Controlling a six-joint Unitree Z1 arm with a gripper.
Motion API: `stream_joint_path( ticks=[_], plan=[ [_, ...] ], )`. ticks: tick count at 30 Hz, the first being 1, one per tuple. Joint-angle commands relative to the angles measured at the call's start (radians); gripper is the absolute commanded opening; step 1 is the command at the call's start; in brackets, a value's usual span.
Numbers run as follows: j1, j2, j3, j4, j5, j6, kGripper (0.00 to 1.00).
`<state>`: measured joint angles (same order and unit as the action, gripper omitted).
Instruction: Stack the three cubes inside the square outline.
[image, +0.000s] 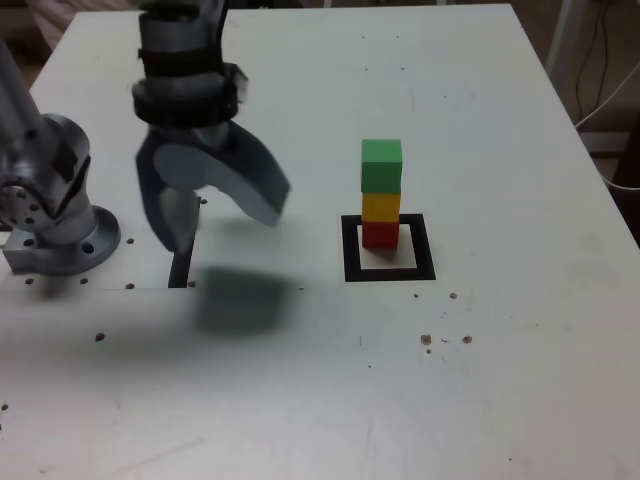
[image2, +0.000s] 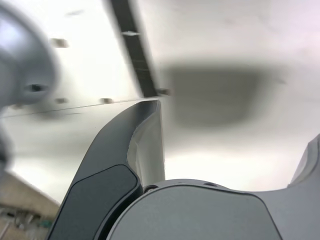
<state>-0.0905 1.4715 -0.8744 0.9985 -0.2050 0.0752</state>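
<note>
On the white table (image: 500, 380), as the exterior view shows it, the three cubes stand in one upright stack inside the square outline (image: 350, 250). The red cube (image: 379, 234) sits lowest on the pale centre of the frame, the yellow cube (image: 381, 206) rests on it, and the green cube (image: 381, 166) tops the pile. The stack stands toward the far side of the frame's inner field. Well to the exterior view's left of it, the gripper (image: 222, 226) hangs above the table with its two grey fingers spread wide and nothing between them; it touches no cube. Its blurred shadow (image: 240, 300) lies on the table below. The arm's base (image: 55, 235) sits at the exterior view's left edge, and a narrow black strip (image: 181, 268) shows just behind the fingers.

From the wrist view, one dark finger (image2: 127, 165) reaches out over the pale tabletop, the other only at the frame's edge, so the jaws stand apart. The black strip (image2: 135, 47) runs past the fingertip, beside a soft shadow. No cube appears here.
</note>
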Motion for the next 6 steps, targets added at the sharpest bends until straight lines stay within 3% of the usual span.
stream_joint_path(
  ticks=[1,3,6],
  plan=[
    [-0.003,-0.008,-0.005,-0.011,0.014,-0.002,1.0],
    [-0.003,-0.015,-0.009,-0.016,0.045,-0.002,1.0],
    [-0.003,-0.029,-0.015,-0.014,0.125,-0.002,1.0]
  ],
)
